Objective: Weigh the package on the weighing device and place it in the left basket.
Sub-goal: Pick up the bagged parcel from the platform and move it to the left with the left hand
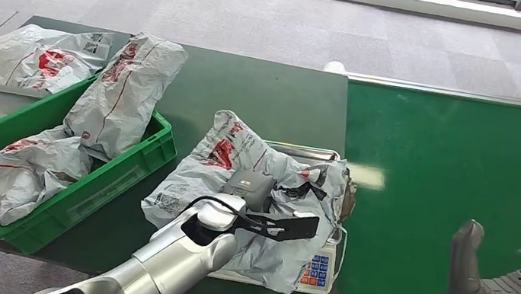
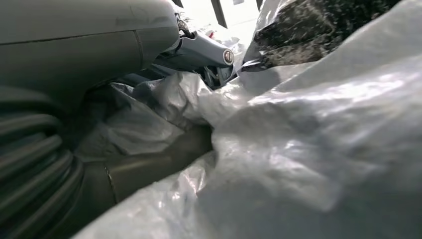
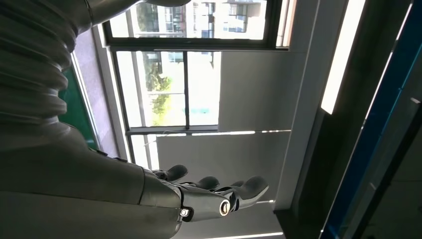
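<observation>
While the crumpled grey plastic package (image 1: 252,184) is gripped on the scale by the left hand (image 1: 255,192), the green plastic basket (image 1: 133,166) is found to that hand's left, and the right hand (image 1: 506,293) is held open and empty, well apart.

left arm reaching in from 7 o'clock, left hand (image 1: 255,192) buried in crinkly plastic, grip unclear, right hand (image 1: 498,292) down at 4 o'clock, palm open, fingers (image 3: 239,191) loosely spread, holding nothing

A parcel-sorting station inside a large, window-lined hall: a broad green conveyor belt (image 1: 462,168) with metal edging runs beside a dark green work table (image 1: 272,99), where a flat electronic scale with a coloured keypad (image 1: 315,269) and a green plastic crate (image 1: 83,184) stand among crumpled grey plastic mailing bags (image 1: 123,93), above grey carpet-tile flooring (image 1: 260,20).
</observation>
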Robot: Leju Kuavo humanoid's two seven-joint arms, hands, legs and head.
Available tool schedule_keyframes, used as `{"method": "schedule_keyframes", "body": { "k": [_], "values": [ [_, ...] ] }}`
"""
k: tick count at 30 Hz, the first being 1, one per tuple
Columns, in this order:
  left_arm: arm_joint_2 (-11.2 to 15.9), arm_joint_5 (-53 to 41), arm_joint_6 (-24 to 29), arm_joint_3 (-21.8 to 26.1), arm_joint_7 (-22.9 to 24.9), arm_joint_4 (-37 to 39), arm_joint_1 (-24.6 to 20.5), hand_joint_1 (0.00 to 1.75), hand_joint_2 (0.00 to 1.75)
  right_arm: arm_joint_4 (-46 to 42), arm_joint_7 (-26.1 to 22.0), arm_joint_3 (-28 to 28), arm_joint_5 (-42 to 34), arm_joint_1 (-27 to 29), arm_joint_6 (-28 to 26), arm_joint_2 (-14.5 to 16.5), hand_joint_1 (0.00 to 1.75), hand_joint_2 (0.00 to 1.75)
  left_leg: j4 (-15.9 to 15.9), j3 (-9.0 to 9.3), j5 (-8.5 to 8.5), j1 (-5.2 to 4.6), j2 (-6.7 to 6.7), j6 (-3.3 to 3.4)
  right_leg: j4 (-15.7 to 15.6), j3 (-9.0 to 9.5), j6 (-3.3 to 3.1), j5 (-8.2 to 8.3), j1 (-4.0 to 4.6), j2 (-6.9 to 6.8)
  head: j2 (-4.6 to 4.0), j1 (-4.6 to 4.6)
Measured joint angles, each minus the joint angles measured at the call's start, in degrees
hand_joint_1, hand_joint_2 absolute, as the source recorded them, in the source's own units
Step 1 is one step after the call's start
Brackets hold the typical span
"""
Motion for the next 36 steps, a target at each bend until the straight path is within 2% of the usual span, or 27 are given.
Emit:
{"method": "schedule_keyframes", "body": {
  "k": [4, 11, 14, 19, 21, 24, 29, 32, 36],
  "values": [
    [0.0, 1.5, 1.1, 1.1, -1.7, 2.2, -1.7, 1.75, 1.75, 0.6, 0.0, 0.1, 1.3, -1.0, 0.0, 0.7, 0.00, 1.75, 0.0, 0.09, 0.03, 0.00, 0.00, -0.04, 0.0, 0.06, -0.03, 0.02, 0.00, 0.00, 0.00, 0.00],
    [0.1, 4.0, 6.9, 4.0, -5.5, 2.7, -2.0, 1.75, 1.75, 1.4, 0.0, 0.1, 2.7, -2.1, 0.0, 1.8, 0.00, 1.75, 0.0, 0.04, 0.15, 0.00, -0.02, -0.10, 0.1, -0.05, -0.06, 0.07, -0.01, 0.00, 0.00, 0.01],
    [0.7, 6.9, 12.4, 6.2, -9.3, -0.1, -1.9, 1.75, 1.75, 1.4, 0.0, 0.1, 3.5, -2.0, 0.0, 2.4, 0.00, 1.75, 0.0, -0.15, 0.23, 0.00, -0.01, -0.12, 0.1, -0.26, -0.06, 0.13, -0.02, 0.00, 0.00, 0.01],
    [1.2, 7.8, 12.1, 7.9, -9.4, -3.0, -2.2, 1.75, 1.75, 1.3, 0.0, 0.1, 3.6, -1.8, 0.0, 2.6, 0.00, 1.75, 0.0, -0.23, 0.27, 0.00, -0.02, -0.12, 0.1, -0.34, -0.05, 0.15, -0.03, -0.02, 0.00, 0.00],
    [1.9, 8.0, 13.2, 9.3, -9.9, -6.4, -1.9, 1.75, 1.75, 1.3, 0.0, 0.1, 3.8, -1.7, 0.0, 2.8, 0.00, 1.75, 0.0, -0.29, 0.27, 0.00, -0.03, -0.12, 0.1, -0.38, -0.05, 0.15, -0.03, -0.02, 0.00, 0.01],
    [4.2, 8.5, 19.0, 12.2, -11.7, -16.9, -0.9, 1.75, 1.75, 1.1, 0.0, -0.1, 4.2, -1.2, 0.0, 3.2, 0.00, 1.75, 0.0, -0.43, 0.27, 0.00, -0.02, -0.13, 0.2, -0.53, -0.06, 0.17, -0.03, 0.01, 0.00, 0.01],
    [9.1, 7.8, 21.0, 19.7, -10.5, -33.6, -2.0, 1.75, 1.75, 0.5, 0.0, -0.7, 4.4, -0.5, -0.1, 3.2, 0.00, 1.75, 0.0, -0.47, 0.31, 0.01, 0.03, -0.18, 0.2, -0.64, -0.08, 0.16, 0.02, 0.07, 0.00, 0.01],
    [12.6, 4.5, 21.7, 25.3, -9.3, -37.9, -3.9, 1.75, 1.75, 0.5, 0.0, -0.8, 4.2, 1.2, -0.1, 3.2, 0.00, 1.75, 0.0, -0.46, 0.34, 0.02, 0.04, -0.24, 0.3, -0.65, -0.12, 0.14, 0.06, 0.06, 0.00, 0.00],
    [18.1, 0.4, 23.9, 33.2, -8.2, -38.6, -4.8, 1.75, 1.75, 0.4, 0.0, -0.8, 3.2, 4.9, -0.1, 2.4, 0.00, 1.75, -0.1, -0.46, 0.37, 0.02, 0.06, -0.29, 0.3, -0.69, -0.19, 0.13, 0.07, 0.10, 0.00, 0.00]
  ]
}}
